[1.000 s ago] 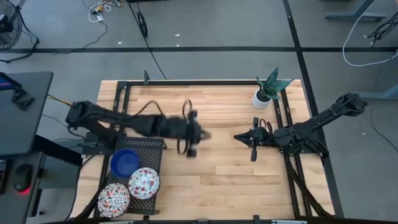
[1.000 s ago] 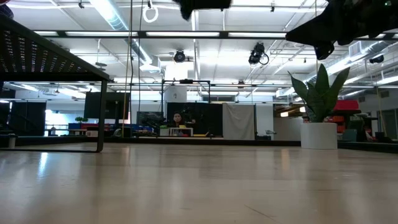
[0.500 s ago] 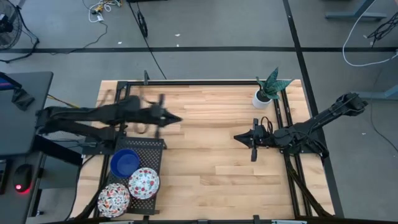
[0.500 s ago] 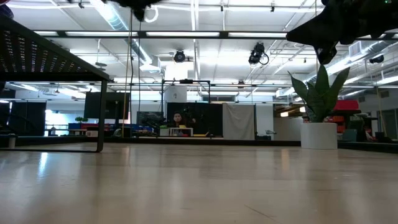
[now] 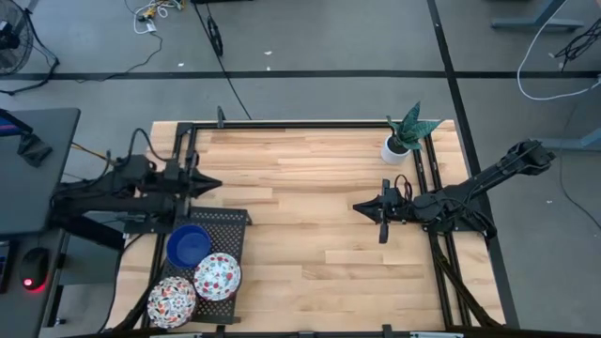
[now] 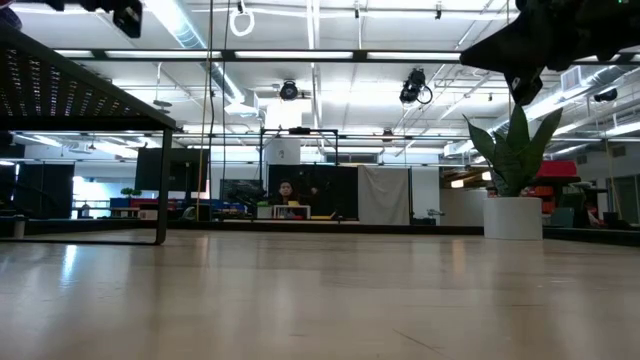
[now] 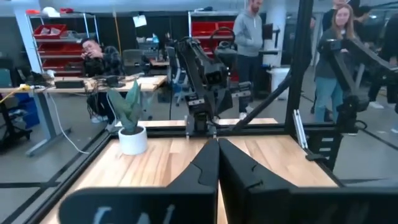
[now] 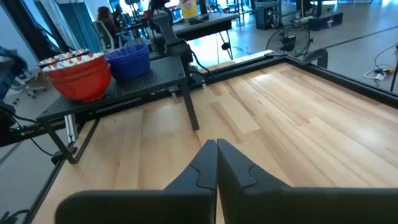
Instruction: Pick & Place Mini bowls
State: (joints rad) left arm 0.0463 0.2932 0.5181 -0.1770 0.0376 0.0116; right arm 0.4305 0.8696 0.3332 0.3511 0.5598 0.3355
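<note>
From above, the left gripper [image 5: 208,183] sits at the pale wooden table's [image 5: 310,272] left edge, fingers pressed together and holding nothing. A second ago it reached toward the table's middle; it has since drawn back to its own side. The right gripper [image 5: 359,206], equally closed and empty, has not moved. Three stacks of mini bowls, one solid cobalt blue [image 5: 188,245] and two white with red-and-blue floral pattern [image 5: 217,275], rest on the black perforated metal stand [image 5: 233,225] at front left.

Low view: white pot with green plant [image 6: 512,215] stands on the tabletop.

Left wrist view: fingers [image 7: 205,169] meet.

Right wrist view: fingers [image 8: 205,167] meet; the bowl stacks [image 8: 129,62] sit beyond on the stand.
</note>
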